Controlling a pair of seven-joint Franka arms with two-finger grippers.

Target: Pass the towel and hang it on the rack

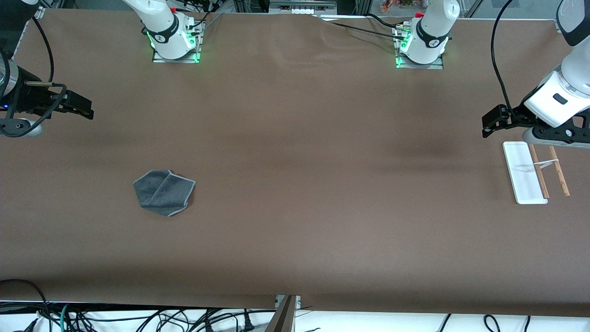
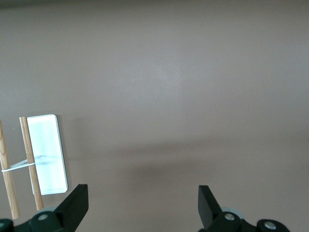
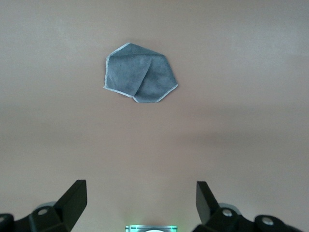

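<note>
The towel [image 1: 164, 192] lies crumpled and dark grey side up, with a pale trim, on the brown table toward the right arm's end. It also shows in the right wrist view [image 3: 140, 79]. The rack [image 1: 534, 173], with a white base, two wooden rods and a thin white crosspiece, sits at the left arm's end. It also shows in the left wrist view [image 2: 34, 159]. My right gripper [image 1: 85, 109] is open and empty over bare table, well apart from the towel. In its own view it [image 3: 141, 203] is wide open. My left gripper [image 1: 491, 122] is open and empty over the table beside the rack. In its own view it [image 2: 143, 205] holds nothing.
The two arm bases [image 1: 175, 39] [image 1: 421, 44] stand at the table's edge farthest from the front camera, lit green. Black cables [image 1: 500, 69] hang by the left arm. The right arm's base light shows in the right wrist view [image 3: 151, 228].
</note>
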